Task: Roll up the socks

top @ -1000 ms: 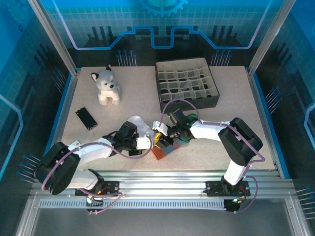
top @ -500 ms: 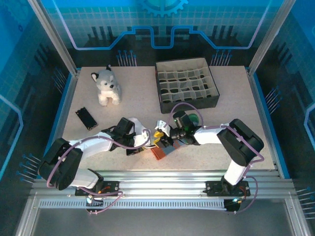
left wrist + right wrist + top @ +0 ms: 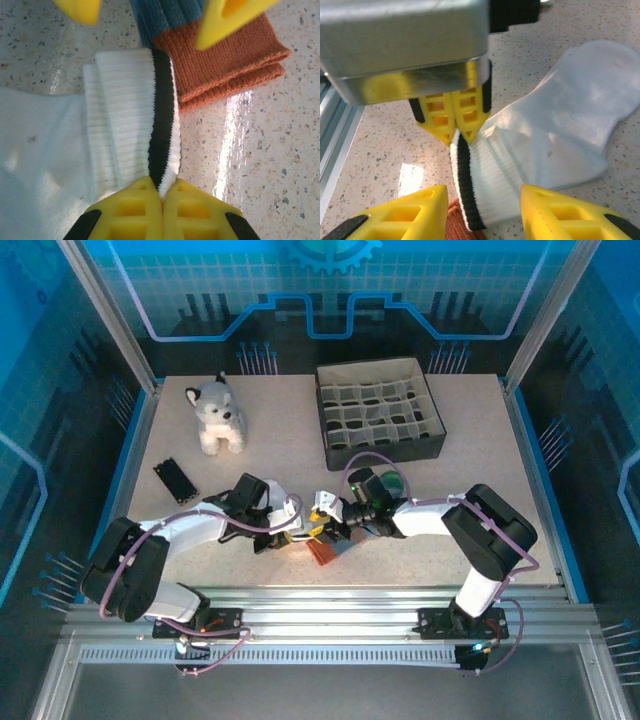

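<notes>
The left gripper (image 3: 161,192) has its yellow fingers pressed together on the black-striped cuff edge of the white sock (image 3: 115,115), pinching a fold of it just above the table (image 3: 260,165). The right gripper (image 3: 485,210) faces it from the right with its fingers apart, one on each side of that same cuff and touching neither side. Under the right gripper lies the blue sock (image 3: 165,20), its orange cuff beside and partly beneath the white cuff. Both socks sit near the front middle of the table, between the two arms.

Compared with a second ago, the left wrist has swung farther from the near edge and now covers most of the white sock's foot in the overhead view. The right fingers stand wider than they did, and less of the blue sock shows past them.

The table is speckled beige and glossy under the lamp. A toy dog (image 3: 218,417) sits back left, a black divided box (image 3: 380,420) at the back just right of centre, and a small black block (image 3: 174,480) lies at the left. A ribbed metal rail (image 3: 330,605) runs along the near edge, and metal posts frame blue-lit panels all round
</notes>
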Controlling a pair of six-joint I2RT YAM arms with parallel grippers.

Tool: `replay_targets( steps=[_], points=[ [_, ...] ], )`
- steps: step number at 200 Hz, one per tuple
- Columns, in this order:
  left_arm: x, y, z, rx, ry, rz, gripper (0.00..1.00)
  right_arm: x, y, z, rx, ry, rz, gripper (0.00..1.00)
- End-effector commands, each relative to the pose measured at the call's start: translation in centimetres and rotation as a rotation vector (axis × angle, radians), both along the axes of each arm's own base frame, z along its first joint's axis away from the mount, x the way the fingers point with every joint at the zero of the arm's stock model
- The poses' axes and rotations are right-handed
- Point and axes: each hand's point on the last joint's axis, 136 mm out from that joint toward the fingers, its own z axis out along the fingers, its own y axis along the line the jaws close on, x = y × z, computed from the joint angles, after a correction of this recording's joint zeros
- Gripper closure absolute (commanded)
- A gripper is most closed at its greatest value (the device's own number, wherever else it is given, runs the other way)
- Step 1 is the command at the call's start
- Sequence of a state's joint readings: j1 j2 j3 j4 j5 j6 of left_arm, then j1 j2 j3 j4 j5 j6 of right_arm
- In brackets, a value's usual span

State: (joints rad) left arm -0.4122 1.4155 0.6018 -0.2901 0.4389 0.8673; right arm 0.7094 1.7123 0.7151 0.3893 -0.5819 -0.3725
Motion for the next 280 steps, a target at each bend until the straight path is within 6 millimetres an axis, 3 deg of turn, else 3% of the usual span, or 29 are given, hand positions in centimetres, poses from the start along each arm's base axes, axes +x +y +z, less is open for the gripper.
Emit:
replay_targets(
  steps=[1, 76, 163, 178, 212, 231, 280],
  points=[
    [-0.4, -0.4, 0.5, -0.033, 0.033, -0.029, 1.0, -0.3, 0.3, -0.5, -0.022, -0.057, 0.043, 0.56],
    [-0.1, -0.2, 0.9, -0.053, 0.026, -0.021, 1.0, -1.5, 1.4, -2.4, -0.067, -0.067, 0.113, 0.53],
    [0.2, -0.2, 1.5, -0.085, 0.003, -0.015, 1.0, -1.0, 1.6, -4.1, -0.104, -0.087, 0.084, 0.54],
    [0.1, -0.2, 1.6, -0.085, 0.002, -0.018, 1.0, -1.0, 1.8, -4.0, -0.107, -0.095, 0.084, 0.61],
    [0.5, -0.2, 2.0, -0.093, -0.03, -0.003, 1.0, -1.1, 2.5, -3.5, -0.121, -0.148, 0.08, 1.0],
    [1.2, -0.2, 2.7, -0.099, -0.066, 0.033, 1.0, -1.3, 2.8, -3.4, -0.139, -0.184, 0.077, 1.0],
    [2.6, 0.9, 6.3, -0.126, -0.161, 0.208, 0.69, -1.4, 2.8, -4.0, -0.213, -0.211, 0.041, 1.0]
  ],
)
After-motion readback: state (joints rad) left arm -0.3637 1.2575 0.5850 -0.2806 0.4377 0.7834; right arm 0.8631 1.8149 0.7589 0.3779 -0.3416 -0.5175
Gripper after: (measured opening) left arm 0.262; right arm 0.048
